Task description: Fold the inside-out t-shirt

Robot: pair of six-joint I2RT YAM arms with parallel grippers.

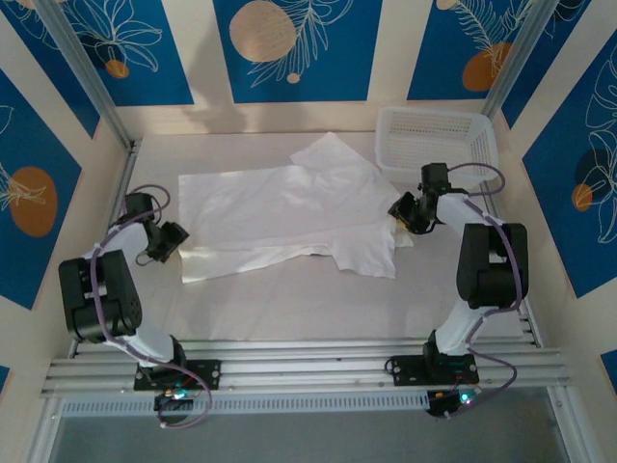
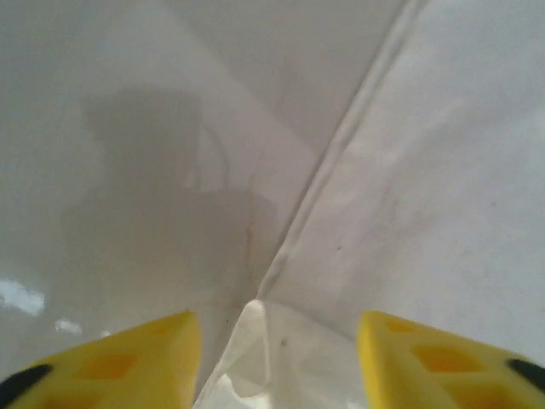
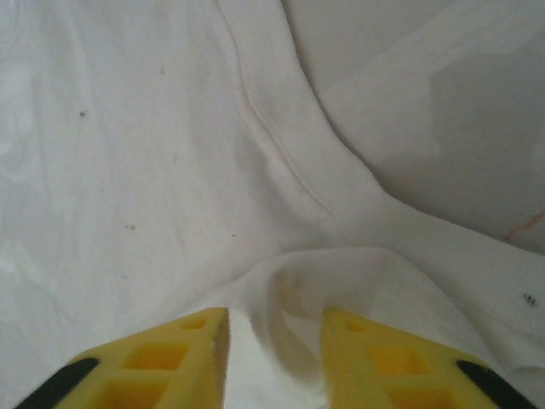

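My left gripper (image 2: 277, 341) and right gripper (image 3: 275, 328) stand parted around cloth at opposite ends of the inside-out t-shirt (image 1: 289, 217), I reckon to fold it.

Left claw (image 2: 277, 332), right claw (image 3: 275, 322): jaws apart.
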